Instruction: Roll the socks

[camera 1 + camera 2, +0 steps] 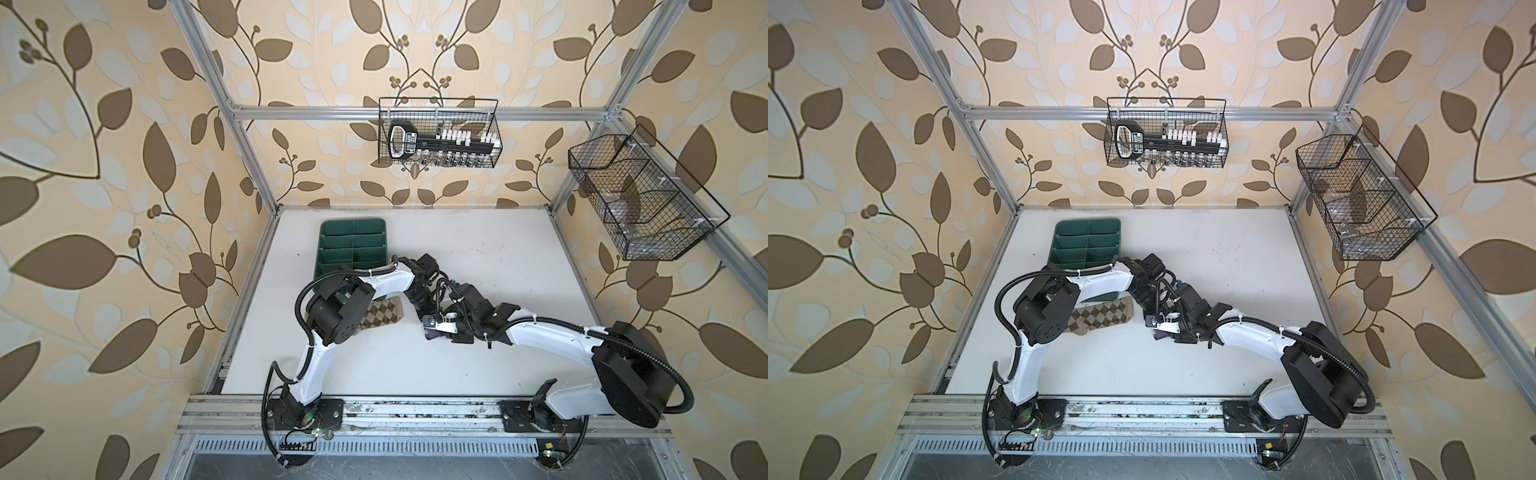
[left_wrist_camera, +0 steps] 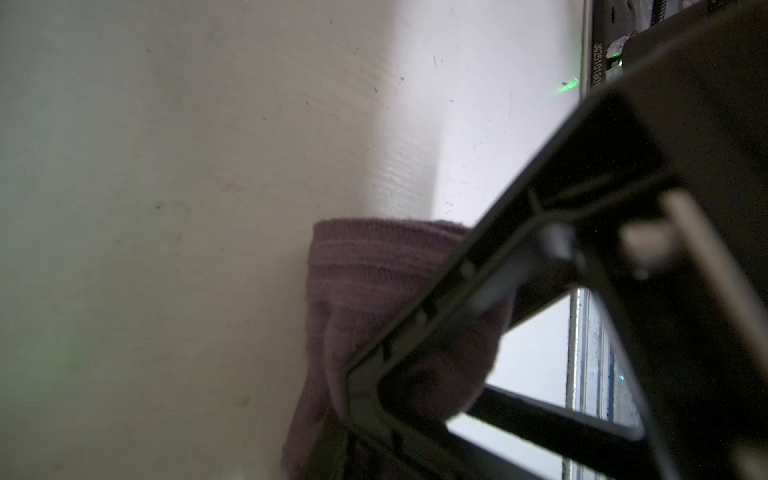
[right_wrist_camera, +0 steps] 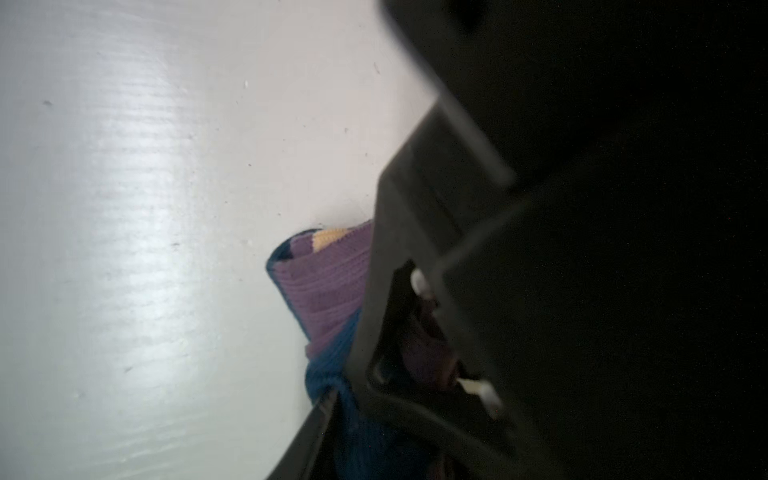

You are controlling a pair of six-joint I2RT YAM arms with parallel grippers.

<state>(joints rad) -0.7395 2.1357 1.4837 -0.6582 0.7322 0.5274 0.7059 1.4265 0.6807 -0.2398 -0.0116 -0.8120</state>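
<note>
Left wrist view: the left pincer (image 2: pixel 336 415) is pinching a fold of the purple sock (image 2: pixel 365 282). Its jaws are nearly together and fabric is bunching round one fingertip. It is probably anchoring that end so the roll cannot unwind. The sock is resting on the table (image 2: pixel 166 208) right at the tips.

Right wrist view: the right pincer (image 3: pixel 332 399) is straddling the rolled part, jaws roughly half apart with blue fabric filling the gap. I cannot tell whether it is gripping.

In both top views the pincers are meeting tip to tip over the purple sock. The tan sock (image 1: pixel 382 318) is lying flat near the left pincer, on the side away from the right one, apparently waiting its turn. The tray (image 1: pixel 353 248) is sitting beyond it.
</note>
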